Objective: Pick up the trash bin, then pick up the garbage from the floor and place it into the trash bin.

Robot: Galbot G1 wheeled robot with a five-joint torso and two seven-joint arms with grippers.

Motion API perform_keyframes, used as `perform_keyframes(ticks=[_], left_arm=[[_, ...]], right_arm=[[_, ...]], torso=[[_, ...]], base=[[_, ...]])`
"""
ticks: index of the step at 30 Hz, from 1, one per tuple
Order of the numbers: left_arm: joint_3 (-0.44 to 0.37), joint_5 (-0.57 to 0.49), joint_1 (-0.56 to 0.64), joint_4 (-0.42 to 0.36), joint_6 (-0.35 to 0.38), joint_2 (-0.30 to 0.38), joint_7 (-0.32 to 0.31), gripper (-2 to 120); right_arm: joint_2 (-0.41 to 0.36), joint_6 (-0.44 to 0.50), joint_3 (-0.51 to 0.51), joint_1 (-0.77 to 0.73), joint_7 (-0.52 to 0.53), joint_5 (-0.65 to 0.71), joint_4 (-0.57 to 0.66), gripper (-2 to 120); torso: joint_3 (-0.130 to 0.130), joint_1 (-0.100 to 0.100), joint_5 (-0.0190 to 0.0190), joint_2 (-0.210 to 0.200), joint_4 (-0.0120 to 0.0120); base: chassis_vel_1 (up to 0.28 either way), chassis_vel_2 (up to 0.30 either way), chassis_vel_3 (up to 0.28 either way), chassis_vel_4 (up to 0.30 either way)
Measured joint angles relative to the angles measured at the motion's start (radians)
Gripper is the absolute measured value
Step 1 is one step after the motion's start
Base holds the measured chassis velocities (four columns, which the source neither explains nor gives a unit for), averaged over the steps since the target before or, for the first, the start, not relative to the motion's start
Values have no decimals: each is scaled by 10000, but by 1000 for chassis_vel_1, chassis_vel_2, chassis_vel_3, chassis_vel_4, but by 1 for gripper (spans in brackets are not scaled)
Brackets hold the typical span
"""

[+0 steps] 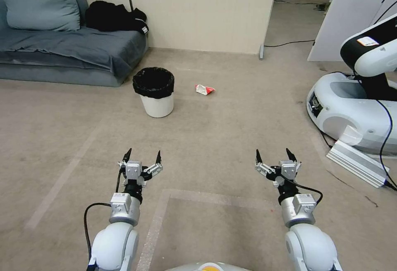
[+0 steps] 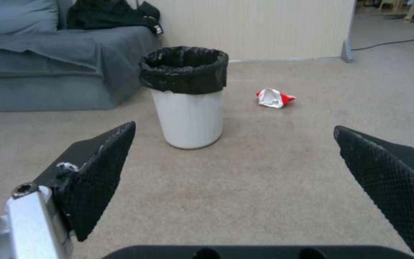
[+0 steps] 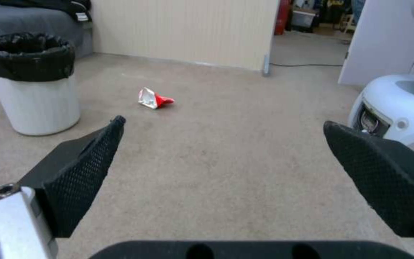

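The trash bin (image 1: 156, 97), a small white bucket with a black liner over its rim, stands upright on the beige carpet floor (image 1: 215, 147) ahead and to my left. A crumpled red-and-white wrapper, the garbage (image 1: 204, 89), lies on the carpet just right of the bin. My left gripper (image 1: 143, 154) hovers open well short of the bin, nothing between its fingers. My right gripper (image 1: 273, 154) is open too, level with the left one. The left wrist view shows the bin (image 2: 188, 108) and wrapper (image 2: 274, 98) beyond the open gripper (image 2: 235, 144); the right wrist view shows the bin (image 3: 32, 97), wrapper (image 3: 153, 98) and open gripper (image 3: 224, 133).
A grey sofa (image 1: 62, 51) with black clothing (image 1: 113, 16) stands at the back left, close behind the bin. Another white robot's base (image 1: 351, 109) with cables and a metal ramp (image 1: 357, 162) sits at the right. A beige partition wall (image 1: 198, 10) closes the back.
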Motion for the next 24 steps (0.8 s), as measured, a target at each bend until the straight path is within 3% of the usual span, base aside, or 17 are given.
perform_keyframes(ticks=[16,23,24], left_arm=[[57,88,82,-131,77,-6,-108,100],[1169,1617,1441,-2058,1295,-183,-1875,100],[1406,1936,1719,-2445,1542,-222,-2238,100]], right_arm=[[17,3,1,-64,0,-14,72,100],[389,437,100,-1289,117,-493,1506,100],[423,472,107,-1408,117,-533,1604,100]], torso=[[0,0,-1,0,0],[-1,0,-8,0,-6],[0,0,1,0,2]], base=[[0,0,0,0],[0,0,0,0],[0,0,0,0]])
